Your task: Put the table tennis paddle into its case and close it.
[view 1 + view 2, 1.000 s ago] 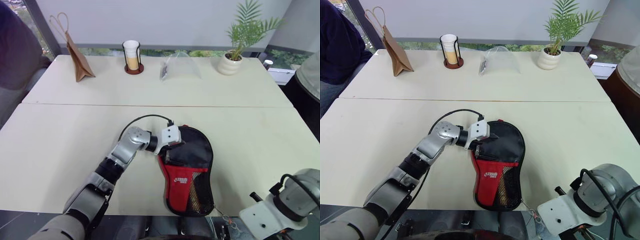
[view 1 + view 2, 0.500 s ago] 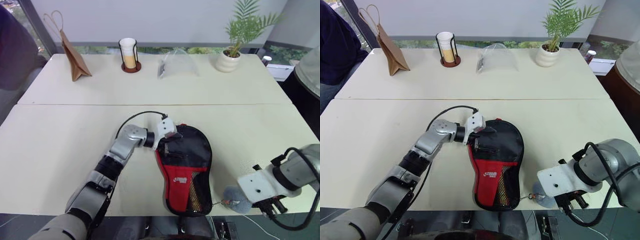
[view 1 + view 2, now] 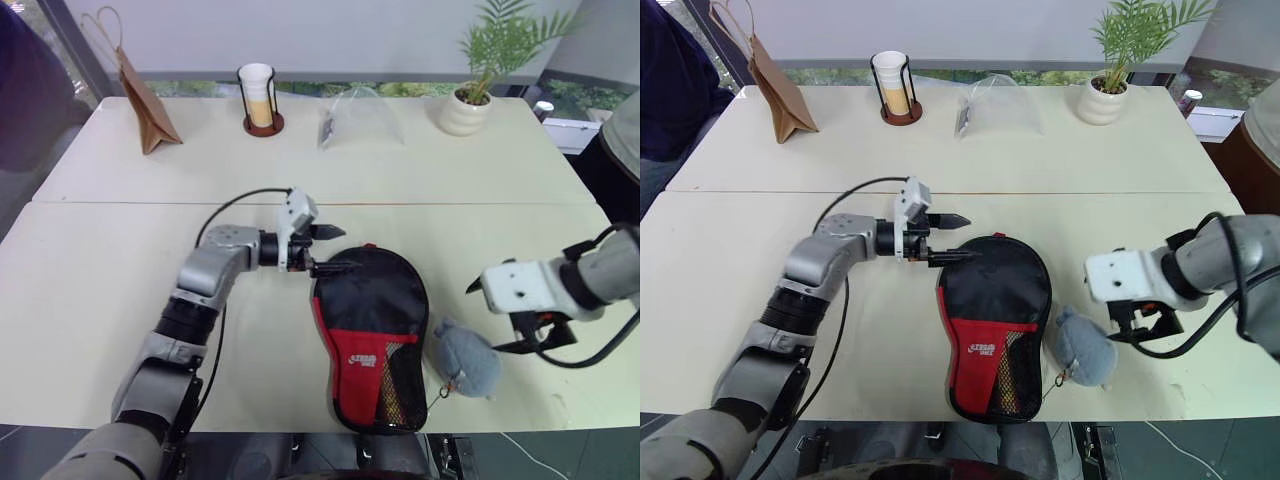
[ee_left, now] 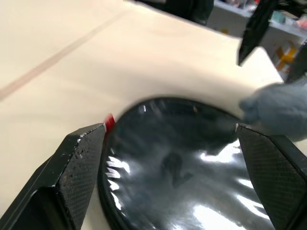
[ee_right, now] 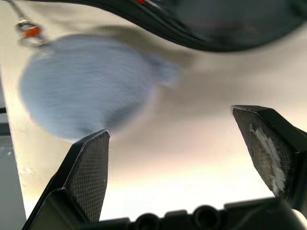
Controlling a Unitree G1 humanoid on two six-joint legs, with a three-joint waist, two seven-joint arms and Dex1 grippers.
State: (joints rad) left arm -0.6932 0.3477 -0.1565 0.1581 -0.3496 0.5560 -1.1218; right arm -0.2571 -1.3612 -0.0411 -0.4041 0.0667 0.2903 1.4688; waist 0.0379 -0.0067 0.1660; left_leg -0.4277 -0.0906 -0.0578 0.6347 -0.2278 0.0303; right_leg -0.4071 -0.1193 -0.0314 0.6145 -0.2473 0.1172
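Note:
The case (image 3: pixel 372 335), a black and red paddle-shaped pouch, lies flat near the table's front edge with its round end away from me. The table tennis paddle is hidden from view. My left gripper (image 3: pixel 338 249) hovers open just above the rim of the case's round end, pointing right; the left wrist view shows the black top of the case (image 4: pixel 177 177) between the spread fingers. A grey fuzzy charm (image 3: pixel 466 362) lies on the table right of the case, chained to it. My right gripper (image 3: pixel 535 340) is open just right of the charm (image 5: pixel 86 93), apart from it.
At the back stand a brown paper bag (image 3: pixel 140 105), a cup in a black holder (image 3: pixel 258 100), a clear plastic bag (image 3: pixel 360 122) and a potted plant (image 3: pixel 478 95). A person sits at the far left (image 3: pixel 30 110). The case's narrow end reaches the table's front edge (image 3: pixel 250 428).
My right gripper rose from the table edge, brought the grey charm onto the table, opened and let it go. My left gripper lifted off the case's round end and drew back left.

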